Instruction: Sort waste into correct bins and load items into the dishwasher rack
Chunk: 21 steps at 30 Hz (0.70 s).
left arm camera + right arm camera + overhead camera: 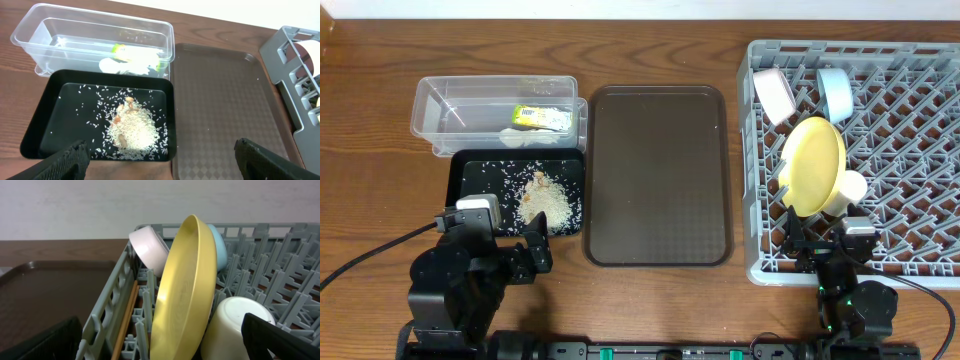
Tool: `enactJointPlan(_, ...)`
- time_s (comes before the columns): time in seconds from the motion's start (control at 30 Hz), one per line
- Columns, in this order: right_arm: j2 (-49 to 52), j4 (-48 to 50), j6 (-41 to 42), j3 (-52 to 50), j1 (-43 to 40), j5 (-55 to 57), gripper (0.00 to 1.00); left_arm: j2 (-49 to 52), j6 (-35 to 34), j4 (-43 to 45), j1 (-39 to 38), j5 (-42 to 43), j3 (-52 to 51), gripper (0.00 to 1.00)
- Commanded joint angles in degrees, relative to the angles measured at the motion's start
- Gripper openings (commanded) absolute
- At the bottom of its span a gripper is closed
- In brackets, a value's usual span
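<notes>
The grey dishwasher rack (910, 150) at the right holds the yellow plate (812, 163) on edge, the white bowl (775, 95), the light blue bowl (836, 92) and the small white cup (851, 187). In the right wrist view the plate (185, 290), cup (235, 325) and chopsticks (126, 317) show inside the rack. The snack wrapper (540, 118) lies in the clear tub (440, 105). The rice scraps (542, 198) lie in the black tray (470, 175). My left gripper (160, 167) is open and empty near the black tray's front edge. My right gripper (165, 347) is open and empty at the rack's front edge.
A large brown serving tray (658, 175) lies between the bins and the rack. White crumpled paper (127, 65) sits beside the wrapper in the tub. The wooden table (650, 300) runs along the front.
</notes>
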Motion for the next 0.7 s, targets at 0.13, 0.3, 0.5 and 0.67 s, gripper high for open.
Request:
enactJointPlan(0.13,-0.5,0.2,-0.5,-0.4,1.0,-0.2,0.99,-0.4,1.1,-0.8,0.2,-0.1,-0.2,0.95)
enactJointPlan(0.3,-0.5,0.2,-0.5,-0.4,1.0,-0.2,0.99,-4.0,1.9,-1.0,0.2,-3.3,-3.7,0.95)
enactJointPlan(0.5,-0.5,0.2,-0.5,-0.4,1.0,-0.2,0.99,-13.9,1.8,11.1,0.3,-4.2,-19.0,0.95)
enactJointPlan(0.67,-0.5,0.2,-0.5,-0.4,1.0,-0.2,0.99,-21.8,1.8,27.1,0.3,-4.2,-32.8,0.95)
